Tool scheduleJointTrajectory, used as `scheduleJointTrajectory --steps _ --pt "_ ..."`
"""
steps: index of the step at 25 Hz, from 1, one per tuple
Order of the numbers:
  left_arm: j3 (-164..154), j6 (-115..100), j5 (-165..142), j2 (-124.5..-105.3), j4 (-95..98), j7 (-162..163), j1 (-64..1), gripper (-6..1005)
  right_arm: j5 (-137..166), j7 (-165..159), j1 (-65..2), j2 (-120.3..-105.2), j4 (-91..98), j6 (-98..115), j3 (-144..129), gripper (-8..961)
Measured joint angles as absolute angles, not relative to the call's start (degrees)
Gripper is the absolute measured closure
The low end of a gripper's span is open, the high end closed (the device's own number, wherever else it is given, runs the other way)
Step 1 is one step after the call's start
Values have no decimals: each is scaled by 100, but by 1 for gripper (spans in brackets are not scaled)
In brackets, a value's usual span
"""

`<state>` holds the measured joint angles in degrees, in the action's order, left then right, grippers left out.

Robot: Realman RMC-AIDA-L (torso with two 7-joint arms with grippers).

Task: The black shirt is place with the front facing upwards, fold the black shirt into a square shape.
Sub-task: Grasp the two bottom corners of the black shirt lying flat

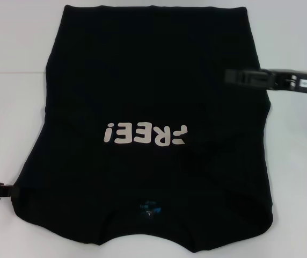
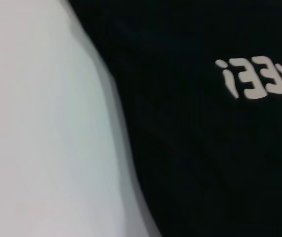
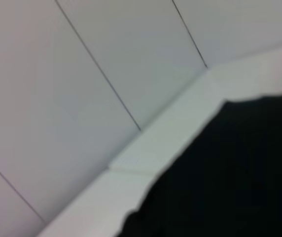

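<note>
The black shirt (image 1: 153,80) lies flat on the white table (image 1: 14,107) with its front up. Its pale "FREE!" lettering (image 1: 145,133) reads upside down from the head view, and the collar with the small teal label (image 1: 149,207) points toward me. Both sides look folded inward, so the outline is a tall block. My left gripper (image 1: 8,189) sits at the shirt's left edge near the collar end. My right gripper (image 1: 229,77) reaches in from the right over the shirt's right edge, farther up. The left wrist view shows the shirt (image 2: 205,148) and its lettering (image 2: 259,79).
Bare white table (image 2: 32,123) borders the shirt on the left and right. In the right wrist view, the shirt's corner (image 3: 229,173) lies near the table's far edge (image 3: 180,128), with pale wall panels (image 3: 82,74) behind it.
</note>
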<state>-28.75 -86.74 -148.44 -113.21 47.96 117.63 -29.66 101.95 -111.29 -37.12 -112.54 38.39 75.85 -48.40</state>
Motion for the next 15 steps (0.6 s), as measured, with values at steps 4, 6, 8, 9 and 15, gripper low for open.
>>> scheduleJointTrajectory --steps 4,6,8,9,15 --pt "-2877 -8719 -14755 -11364 4799 11760 -2976 998 10903 -11993 -3659 -10864 3810 7936 -4839 42" --pt "-2878 -8729 -14737 -11389 4799 11764 -2983 998 11315 -12525 -3641 -10679 3828 8280 -4839 44" --pt "-2875 -8733 -14726 -11407 4799 11763 -2987 997 11660 -12940 -3627 -10539 3849 8579 -4838 45" --pt "-2873 -8733 -14720 -11414 4799 11763 -2989 996 11839 -13112 -3622 -10473 3856 8708 -4837 45" --pt "-2873 -8685 -14705 -11488 4799 11737 -2975 994 12886 -13479 -3633 -10523 3870 9037 -4837 49"
